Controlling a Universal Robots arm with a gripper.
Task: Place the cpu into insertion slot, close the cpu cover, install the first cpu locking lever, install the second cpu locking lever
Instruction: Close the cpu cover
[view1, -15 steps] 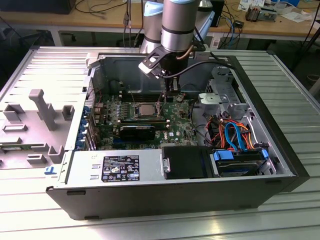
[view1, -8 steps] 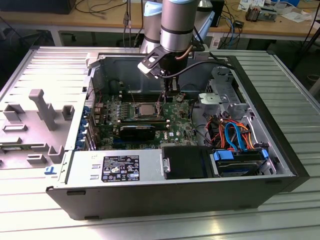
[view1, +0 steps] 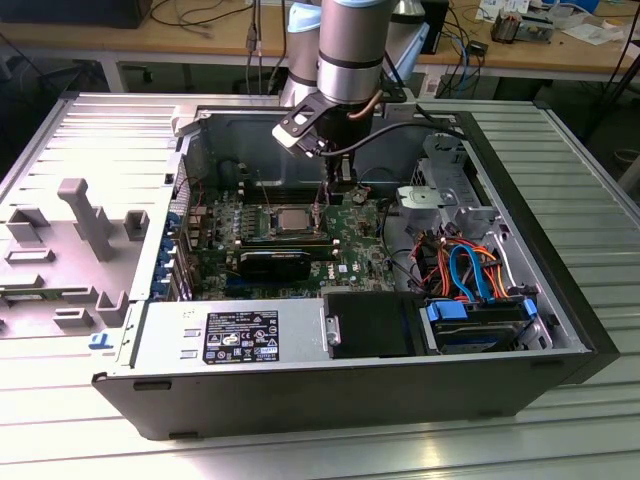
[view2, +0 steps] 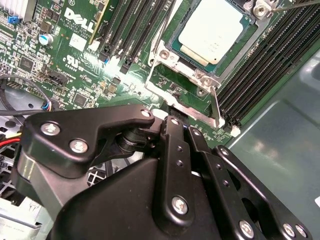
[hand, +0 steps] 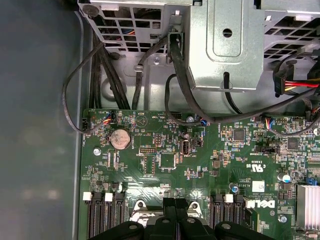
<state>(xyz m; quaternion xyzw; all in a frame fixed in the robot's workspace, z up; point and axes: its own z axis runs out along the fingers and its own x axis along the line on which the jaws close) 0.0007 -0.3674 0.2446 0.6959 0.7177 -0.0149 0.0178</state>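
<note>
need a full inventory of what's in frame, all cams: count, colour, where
computer case: 1, black, open, on the table
table: 1, grey slatted metal
motherboard: 1, green, inside the case
cpu: 1, silver-grey, seated mid-board
cpu cover: 1, silver frame, around the cpu
memory slots: several, black, either side of the cpu
coin cell: 1, silver, on the motherboard
drive cage: 1, grey metal, beside the board
power supply: 1, silver, case front edge
cables: bundle, orange and blue, exterior view's right
fixture: 1, grey, exterior view's left
robot arm: 1, silver-black, above the case
gripper: 1, black, beside the cpu cover
</note>
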